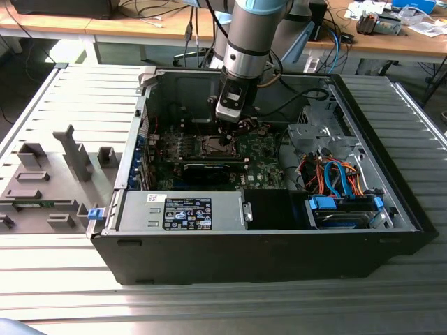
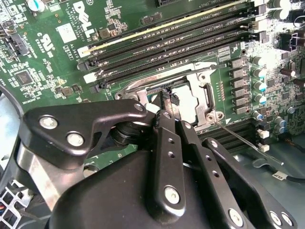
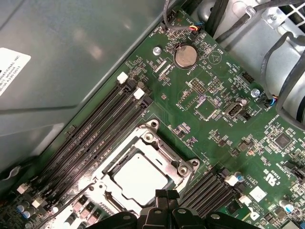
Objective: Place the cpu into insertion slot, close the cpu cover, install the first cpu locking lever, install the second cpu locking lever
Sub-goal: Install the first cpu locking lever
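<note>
The gripper (image 3: 166,193), its 2 fingertips (image 3: 160,195) pressed together, sits at the edge of the closed cpu cover (image 3: 164,151); its black body hides part of the cpu (image 3: 138,176) beneath.

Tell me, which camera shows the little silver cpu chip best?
The first wrist view: the cpu lies in plain sight, its silver top framed by the cpu cover. In the second wrist view the gripper hides part of it. In the exterior view it is too small to tell.
</note>
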### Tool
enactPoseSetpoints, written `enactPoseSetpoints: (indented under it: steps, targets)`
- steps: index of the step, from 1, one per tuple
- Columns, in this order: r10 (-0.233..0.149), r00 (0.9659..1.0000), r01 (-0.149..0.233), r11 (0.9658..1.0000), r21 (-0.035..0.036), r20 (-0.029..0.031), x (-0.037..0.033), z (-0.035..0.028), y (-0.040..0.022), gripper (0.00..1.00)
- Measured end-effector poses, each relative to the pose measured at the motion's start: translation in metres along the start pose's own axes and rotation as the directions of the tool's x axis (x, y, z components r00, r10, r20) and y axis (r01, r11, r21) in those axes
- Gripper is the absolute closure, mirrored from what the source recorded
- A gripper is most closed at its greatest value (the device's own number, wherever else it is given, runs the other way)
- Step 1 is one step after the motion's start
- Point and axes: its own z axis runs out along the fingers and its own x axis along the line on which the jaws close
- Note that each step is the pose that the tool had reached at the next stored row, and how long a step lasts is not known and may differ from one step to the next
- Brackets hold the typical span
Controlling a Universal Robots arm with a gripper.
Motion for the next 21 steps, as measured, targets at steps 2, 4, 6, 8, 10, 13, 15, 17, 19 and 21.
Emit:
enactPoseSetpoints:
  steps: [2, 4, 6, 8, 10, 13, 15, 17, 19, 21]
  targets:
    - [-0.005, 1.0, 0.005, 1.0, 0.0002, 0.0006, 0.0, 0.0, 0.0, 0.89]
    - [-0.01, 1.0, 0.01, 1.0, 0.0005, 0.0012, 0.0, 0.0, 0.0, 0.89]
    - [-0.016, 0.9999, 0.016, 0.9999, 0.0008, 0.0019, 0.0, 0.0, 0.0, 0.89]
    - [-0.022, 0.9998, 0.022, 0.9998, 0.001, 0.0026, 0.0, 0.0, 0.0, 0.89]
    - [-0.028, 0.9996, 0.028, 0.9996, 0.0013, 0.0033, 0.0, 0.0, 0.0, 0.89]
    - [-0.034, 0.9994, 0.034, 0.9994, 0.0016, 0.0041, 0.0, 0.0, 0.0, 0.89]
    - [-0.038, 0.9993, 0.038, 0.9993, 0.0018, 0.0045, 0.0, 0.0, 0.0, 0.89]
    - [-0.043, 0.999, 0.043, 0.9991, 0.002, 0.0051, 0.0, 0.0, 0.0, 0.89]
    - [-0.048, 0.9988, 0.048, 0.9989, 0.0022, 0.0056, 0.0, 0.0, 0.0, 0.89]
    - [-0.052, 0.9987, 0.052, 0.9987, 0.0022, 0.0059, 0.0, 0.0, 0.0, 0.89]
